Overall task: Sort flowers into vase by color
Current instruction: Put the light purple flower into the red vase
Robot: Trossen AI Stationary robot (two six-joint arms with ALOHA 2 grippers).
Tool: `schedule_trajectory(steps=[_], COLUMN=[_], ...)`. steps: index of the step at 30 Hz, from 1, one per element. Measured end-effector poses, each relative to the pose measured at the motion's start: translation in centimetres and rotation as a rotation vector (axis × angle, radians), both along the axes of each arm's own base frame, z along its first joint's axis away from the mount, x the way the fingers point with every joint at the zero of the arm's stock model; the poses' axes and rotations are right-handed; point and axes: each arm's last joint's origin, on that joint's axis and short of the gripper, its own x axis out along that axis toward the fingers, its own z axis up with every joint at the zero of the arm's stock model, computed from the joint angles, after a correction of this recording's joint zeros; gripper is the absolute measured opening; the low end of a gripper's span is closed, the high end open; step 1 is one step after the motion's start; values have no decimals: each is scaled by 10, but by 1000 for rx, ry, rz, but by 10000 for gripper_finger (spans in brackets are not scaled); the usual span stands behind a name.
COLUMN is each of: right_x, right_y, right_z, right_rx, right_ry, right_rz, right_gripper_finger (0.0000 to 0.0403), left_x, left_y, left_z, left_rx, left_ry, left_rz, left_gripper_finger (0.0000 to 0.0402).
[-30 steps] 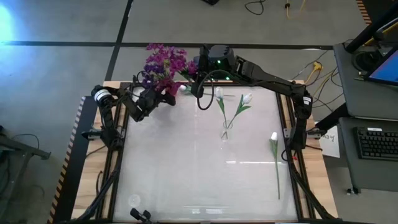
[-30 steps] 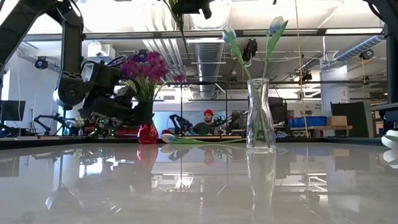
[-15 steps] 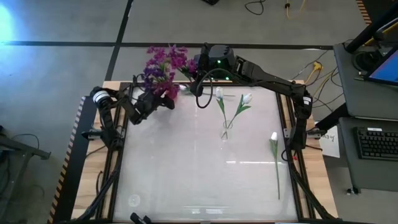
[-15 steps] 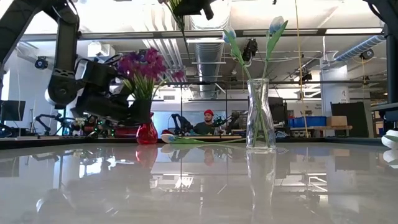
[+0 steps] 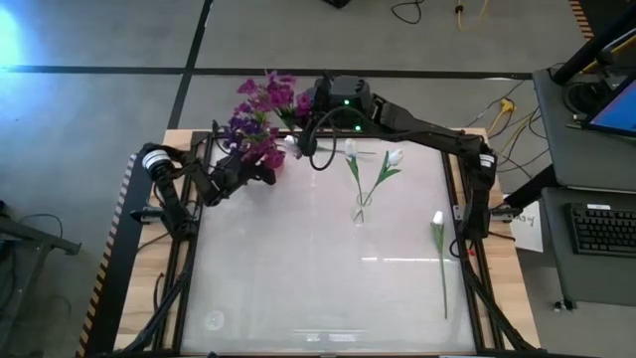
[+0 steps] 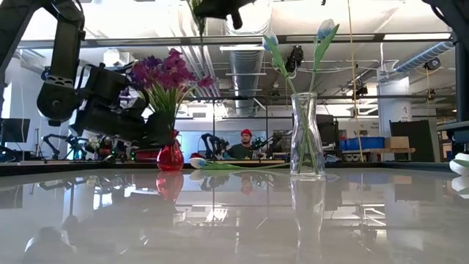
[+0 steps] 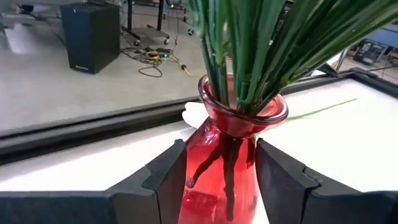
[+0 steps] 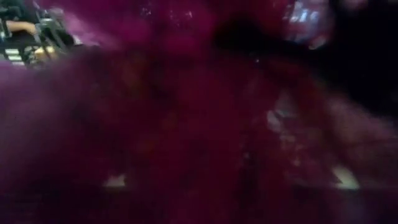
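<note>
The red vase of purple flowers has been shifted leftward, clamped between the left gripper jaws. The right gripper is held above the blooms, jaws together.

We're in a robotics lab: exposed ceiling ducts, a person at a bench, cables across concrete floor, a keyboard alongside.

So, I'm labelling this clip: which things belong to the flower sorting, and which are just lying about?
Job:
- purple flowers in red vase, held by left gripper
- white flowers in clear vase
- loose white flower
- right gripper above

Lying about:
- keyboard
</note>
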Motion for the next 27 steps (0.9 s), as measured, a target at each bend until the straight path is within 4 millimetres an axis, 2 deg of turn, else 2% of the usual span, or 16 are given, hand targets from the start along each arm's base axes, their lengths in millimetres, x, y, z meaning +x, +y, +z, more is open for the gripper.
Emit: schedule_trajectory(steps=[4,9,16,21,23,27], right_x=[11,21,37,44,47,47], right_y=[-6,-13,-26,-38,-39,-38], right_z=[-13,-29,-73,-107,-113,-112], right_rx=[-7,-36,-9,20,28,22], right_ry=[-42,-83,-266,-280,-293,-309], right_rz=[-17,-122,-186,-252,-254,-246], right_gripper_finger=[22,22,22,22,22,22], left_x=[-2,-5,-6,-6,-6,-6], left_y=[-6,-10,-10,-10,-10,-10], left_z=[-1,-2,-2,-2,-2,-2], left_rx=[-11,-12,4,16,16,17], left_ry=[-4,-2,18,29,30,30], left_rz=[-16,-21,-27,-26,-26,-24], left_gripper_finger=[160,160,160,160,160,160])
